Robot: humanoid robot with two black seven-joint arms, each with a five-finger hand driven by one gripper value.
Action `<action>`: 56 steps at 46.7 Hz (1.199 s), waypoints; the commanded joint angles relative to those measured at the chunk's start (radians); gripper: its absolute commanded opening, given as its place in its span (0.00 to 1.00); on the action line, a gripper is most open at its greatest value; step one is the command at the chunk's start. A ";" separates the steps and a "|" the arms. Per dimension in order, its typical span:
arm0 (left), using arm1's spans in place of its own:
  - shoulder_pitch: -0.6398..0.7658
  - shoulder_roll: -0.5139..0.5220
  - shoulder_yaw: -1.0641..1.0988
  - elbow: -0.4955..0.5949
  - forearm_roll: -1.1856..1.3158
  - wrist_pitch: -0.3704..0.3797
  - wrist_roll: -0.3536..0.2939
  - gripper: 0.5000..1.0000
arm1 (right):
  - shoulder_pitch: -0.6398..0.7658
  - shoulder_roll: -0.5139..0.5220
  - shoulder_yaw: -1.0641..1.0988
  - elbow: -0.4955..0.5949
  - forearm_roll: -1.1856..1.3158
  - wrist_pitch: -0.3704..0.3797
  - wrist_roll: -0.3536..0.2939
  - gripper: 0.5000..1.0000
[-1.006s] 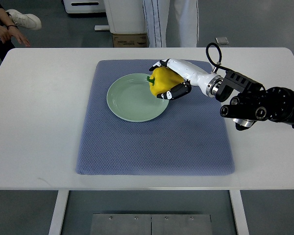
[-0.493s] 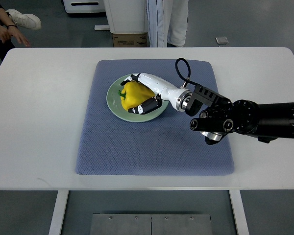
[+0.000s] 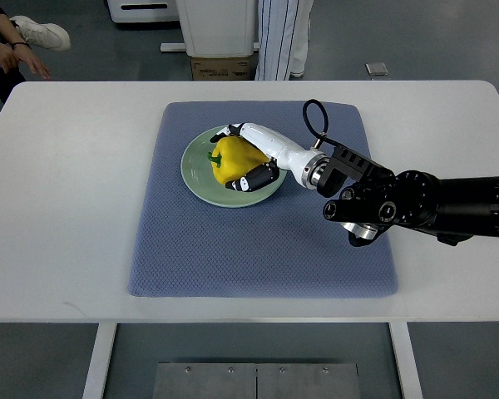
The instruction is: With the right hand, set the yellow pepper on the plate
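Note:
A yellow pepper (image 3: 229,160) with a green stem lies over the pale green plate (image 3: 198,170), which sits on the blue-grey mat (image 3: 258,233). My right hand (image 3: 241,158), white with black fingertips, is wrapped around the pepper, with fingers (image 3: 256,179) curled under its near side and others over its far side. The black right forearm (image 3: 432,202) reaches in from the picture's right edge. Whether the pepper rests on the plate or hangs just above it I cannot tell. The left arm does not show.
The mat lies on a white table (image 3: 58,208). A person in white trousers (image 3: 279,37) stands beyond the far edge. Another person's hand (image 3: 17,56) shows at the top left corner. A cardboard box (image 3: 220,68) sits on the floor behind the table.
My right hand has carried the pepper leftward from the plate's right rim to over the plate. In the last half second it shifted only slightly to the right.

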 commanded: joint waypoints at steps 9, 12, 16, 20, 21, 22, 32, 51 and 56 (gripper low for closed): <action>0.001 0.000 0.000 0.000 0.000 0.000 0.000 1.00 | 0.010 -0.005 0.001 0.000 0.000 0.001 0.001 1.00; 0.000 0.000 0.000 0.001 0.000 0.000 0.000 1.00 | 0.010 -0.021 0.010 0.000 0.000 0.001 0.001 1.00; 0.000 0.000 0.000 0.000 0.000 0.000 0.000 1.00 | -0.001 -0.063 0.061 0.000 0.000 0.001 0.001 1.00; 0.001 0.000 0.000 0.000 0.000 0.000 0.000 1.00 | -0.041 -0.113 0.142 0.000 0.000 0.000 0.001 1.00; 0.000 0.000 0.000 0.001 0.000 0.000 0.000 1.00 | -0.057 -0.124 0.165 0.000 0.000 0.000 0.003 1.00; 0.001 0.000 0.000 0.000 0.000 0.000 0.000 1.00 | -0.073 -0.138 0.196 0.000 0.000 0.000 0.003 1.00; 0.001 0.000 0.000 0.001 0.000 0.000 0.000 1.00 | -0.238 -0.281 0.515 0.000 0.000 0.000 0.003 1.00; 0.000 0.000 0.000 0.000 0.000 0.000 0.000 1.00 | -0.496 -0.391 0.790 -0.064 0.000 0.007 0.001 1.00; 0.000 0.000 0.000 0.001 0.000 0.000 0.000 1.00 | -0.528 -0.403 0.826 -0.066 0.003 0.035 0.004 1.00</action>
